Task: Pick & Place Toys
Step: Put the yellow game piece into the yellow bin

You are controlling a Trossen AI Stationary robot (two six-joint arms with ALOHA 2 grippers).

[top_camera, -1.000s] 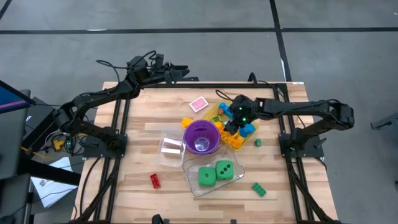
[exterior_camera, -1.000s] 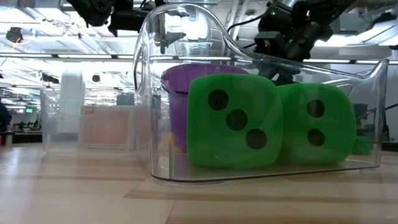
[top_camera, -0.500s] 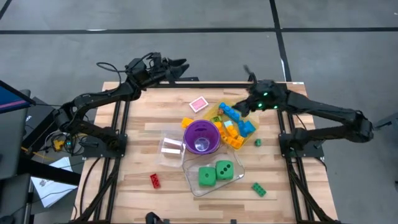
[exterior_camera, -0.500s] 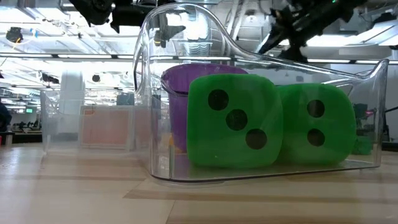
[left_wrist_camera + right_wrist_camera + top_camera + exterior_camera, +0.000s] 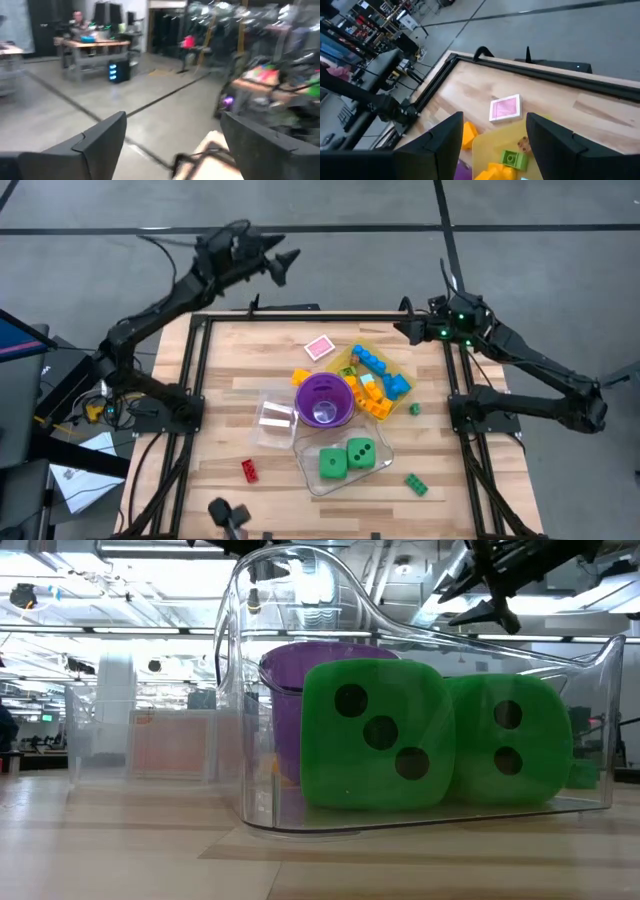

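Blue, yellow and orange bricks lie heaped on the yellow tray. Two green black-dotted dice sit in a clear tub. A red brick, a green brick, a small green bit, an orange brick and a pink piece lie on the table. My right gripper is open and empty, raised over the far right corner; it also shows in its wrist view. My left gripper is open and empty, high beyond the far edge.
A purple cup stands between the tray and the dice tub. A smaller clear tub lies left of the cup. The left half of the wooden table holds the small clear tub and the red brick. Black frame rails run along the left and right edges.
My right gripper has risen off the brick heap on the yellow tray and gone toward the table's far right corner. My left gripper has gone up and away past the far edge. The toys lie as before.
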